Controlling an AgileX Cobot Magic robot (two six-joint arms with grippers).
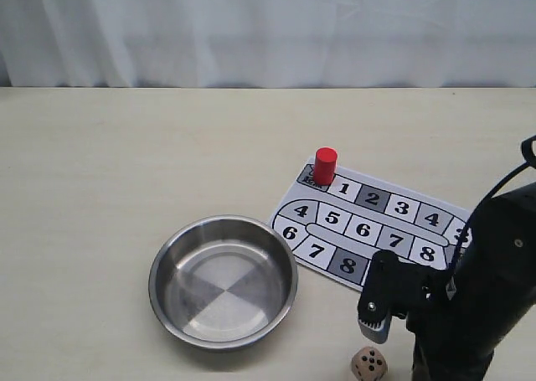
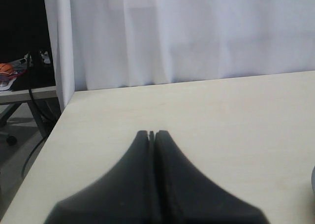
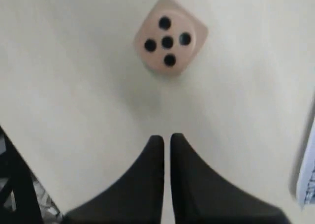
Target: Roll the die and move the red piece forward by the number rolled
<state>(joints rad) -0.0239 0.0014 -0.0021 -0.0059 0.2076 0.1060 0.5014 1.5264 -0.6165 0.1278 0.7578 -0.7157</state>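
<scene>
The die lies on the table near the front edge, in front of the board, with five pips up. The red piece stands upright on the start square at the far left corner of the numbered board. My right gripper hangs just above and beside the die. Its jaws are nearly touching, with only a thin slit between them and nothing held. My left gripper is shut and empty over bare table; it does not show in the exterior view.
An empty steel bowl sits left of the board, close to the die. The right arm's dark body covers the board's near right corner. A white curtain runs behind the table. The left wrist view shows the table's edge.
</scene>
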